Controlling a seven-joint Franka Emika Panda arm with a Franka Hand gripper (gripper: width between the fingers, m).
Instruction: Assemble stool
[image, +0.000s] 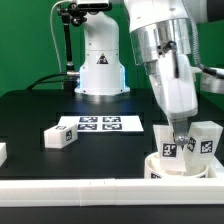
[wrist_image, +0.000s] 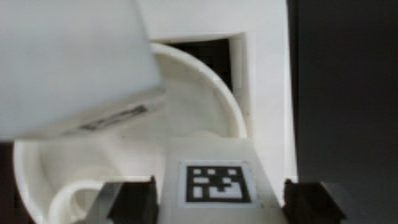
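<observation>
leg (wrist_image: 219, 163) is standing up tall on the seat (image: 158, 168), long side pointing up | its tag (wrist_image: 217, 184) is showing black-and-white squares | gripper (image: 180, 136) jaws are closed on the leg

The border rail (image: 80, 190) hides the seat (image: 158, 166) at its base. The exterior view's left edge crops the rail's side piece. The wrist view blurs a large white part (wrist_image: 71, 70).

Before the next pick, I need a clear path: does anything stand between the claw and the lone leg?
Nothing visible does: only table lies between the claw and the leg; the marker board sits farther back.
</observation>
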